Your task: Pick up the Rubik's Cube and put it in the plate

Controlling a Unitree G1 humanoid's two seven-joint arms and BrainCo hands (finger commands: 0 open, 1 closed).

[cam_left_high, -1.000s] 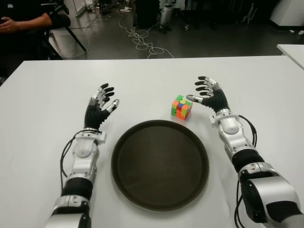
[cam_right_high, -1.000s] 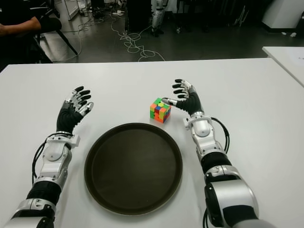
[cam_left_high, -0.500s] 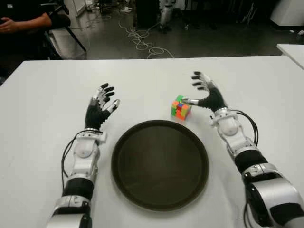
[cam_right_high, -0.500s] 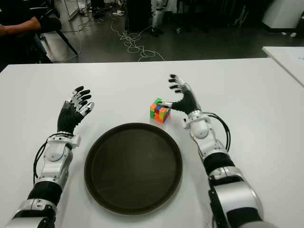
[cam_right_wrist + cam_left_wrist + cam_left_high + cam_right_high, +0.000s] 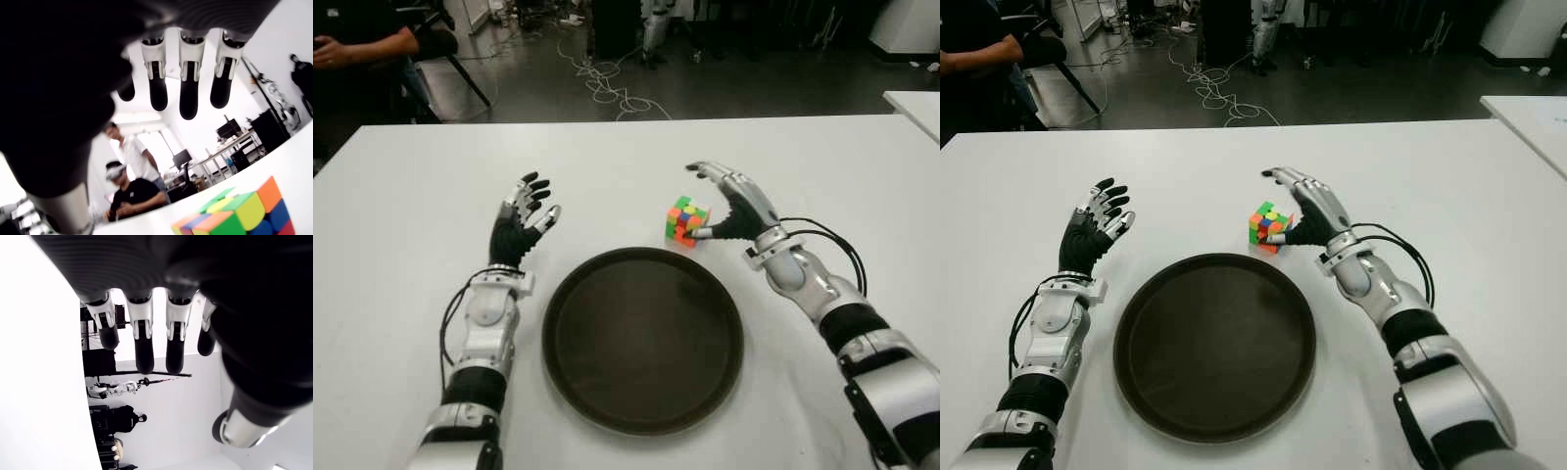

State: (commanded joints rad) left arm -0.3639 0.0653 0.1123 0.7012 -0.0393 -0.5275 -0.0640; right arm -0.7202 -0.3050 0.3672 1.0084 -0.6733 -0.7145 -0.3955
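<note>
White table [image 5: 401, 196] carries everything. Round dark plate [image 5: 643, 338] sits at centre front, nothing in it. Right hand [image 5: 732, 204] is positioned just beside the Rubik's Cube, on its right side: fingers [image 5: 188, 93] are spread and arched over the cube, thumb tip is seen at the cube's lower right edge, nothing is gripped. Left hand [image 5: 520, 224] is shown left of the plate, fingers extended and apart, nothing held. Rubik's Cube [image 5: 687, 219] is on the table just behind the plate's far rim, not in the plate.
</note>
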